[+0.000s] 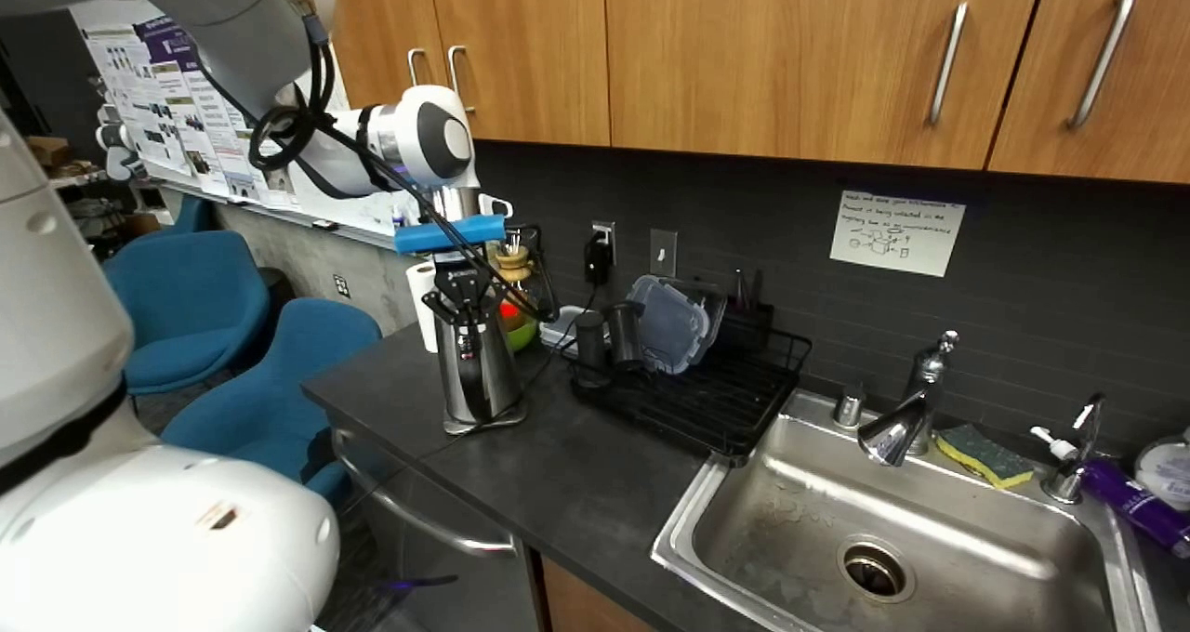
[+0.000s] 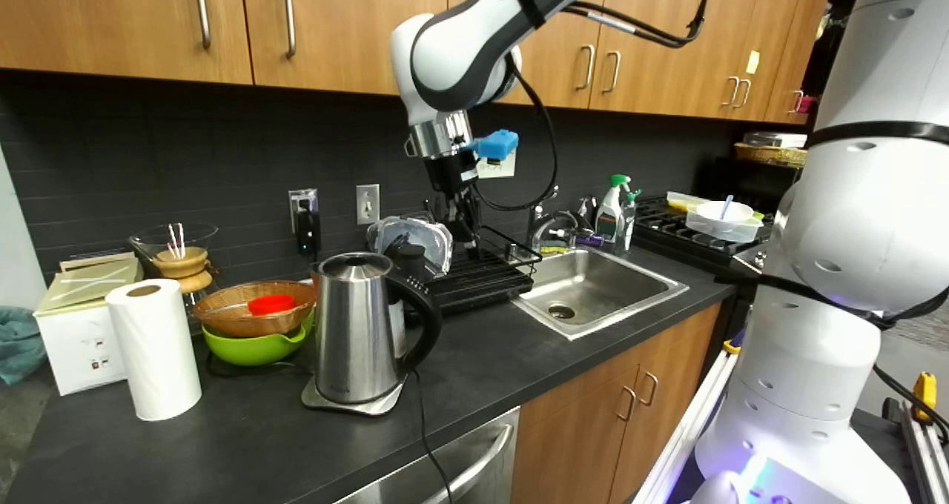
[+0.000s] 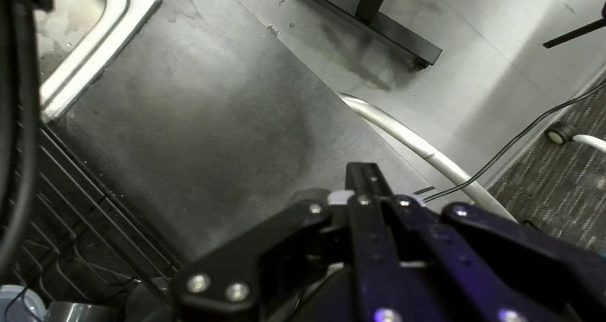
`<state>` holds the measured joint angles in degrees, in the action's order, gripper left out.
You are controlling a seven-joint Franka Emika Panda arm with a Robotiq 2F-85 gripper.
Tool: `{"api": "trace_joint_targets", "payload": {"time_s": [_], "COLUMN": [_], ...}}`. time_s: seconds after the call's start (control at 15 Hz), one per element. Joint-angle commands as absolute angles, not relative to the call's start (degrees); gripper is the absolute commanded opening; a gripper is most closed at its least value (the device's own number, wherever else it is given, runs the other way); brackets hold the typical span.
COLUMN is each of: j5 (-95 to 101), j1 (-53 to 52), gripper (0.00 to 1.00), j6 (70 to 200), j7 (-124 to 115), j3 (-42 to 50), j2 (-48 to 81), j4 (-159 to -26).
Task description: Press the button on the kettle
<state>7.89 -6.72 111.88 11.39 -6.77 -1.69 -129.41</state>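
One gripper [image 3: 369, 180], fingertips drawn together, nothing seen between them, hangs above the counter [image 3: 227, 147] and apart from one kettle [image 2: 352, 341], which stands upright and, in an exterior view, is partly hidden behind it. Room to move ahead of the gripper in the wrist view: a stretch of smooth dark counter from one black wire dish rack [image 1: 707, 400] to a straight front edge, one sink [image 1: 693, 511] past the rack. Kettle steel, tapering upward, handle [image 2: 430, 322] black and curved; sink steel, corners rounded.
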Motion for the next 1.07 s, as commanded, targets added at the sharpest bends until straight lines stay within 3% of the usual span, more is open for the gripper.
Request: {"api": "trace_joint_targets", "payload": {"time_s": [0.0,0.07,0.2,0.27,0.47,1.0], "j5": [6.9,6.9,7.1,7.8,7.8,7.8], "j1": [-6.2,-6.2,-6.2,-6.3,-6.3,-6.3], "gripper": [0.08,0.26,0.36,0.17,0.36,0.37], "j6": [111.4,111.4,111.7,111.8,111.8,111.8], "j7": [12.1,12.3,12.8,11.8,11.8,11.9], "j3": [-6.1,-6.0,-6.0,-6.1,-6.1,-6.1], "j2": [-3.4,-3.5,-4.0,-2.3,-2.7,-2.7], "j4": [-129.8,-129.7,-129.9,-129.3,-129.3,-129.3]}}
